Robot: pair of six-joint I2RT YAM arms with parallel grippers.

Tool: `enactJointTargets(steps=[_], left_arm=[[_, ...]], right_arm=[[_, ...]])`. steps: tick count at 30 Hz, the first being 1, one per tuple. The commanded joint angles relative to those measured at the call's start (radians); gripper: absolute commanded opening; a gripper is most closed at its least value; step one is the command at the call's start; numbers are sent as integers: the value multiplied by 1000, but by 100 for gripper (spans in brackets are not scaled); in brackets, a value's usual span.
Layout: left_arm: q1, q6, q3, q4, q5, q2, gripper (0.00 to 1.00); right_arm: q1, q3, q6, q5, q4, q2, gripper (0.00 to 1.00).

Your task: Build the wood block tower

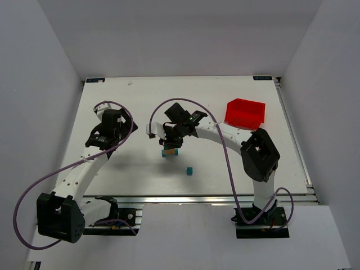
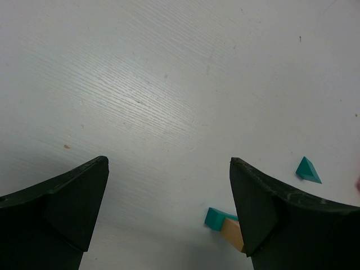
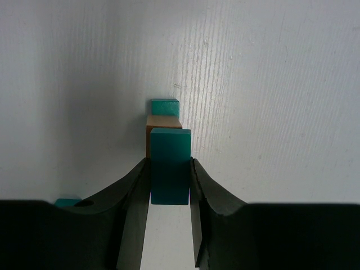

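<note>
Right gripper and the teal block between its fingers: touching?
Touching. The right wrist view shows the right gripper closed on the teal block, both fingers flat against its sides, no gap.

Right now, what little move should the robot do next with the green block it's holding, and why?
Probably ease the right fingers straight down, then let go. They are shut on a teal block that looks lined up over the tan block; whether it already rests there is unclear. The left fingers hang open, holding nothing.
</note>
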Motion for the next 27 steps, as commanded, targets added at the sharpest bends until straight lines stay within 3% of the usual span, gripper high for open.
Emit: enactJointTargets(steps=[1,27], left_arm=[[-3,11,-8,24,13,-3,98],[-3,12,-6,26,25,3,98]], right_arm=[[5,0,-9,-12,5,7,24],[14,15,-12,-13,-18,-1,30]])
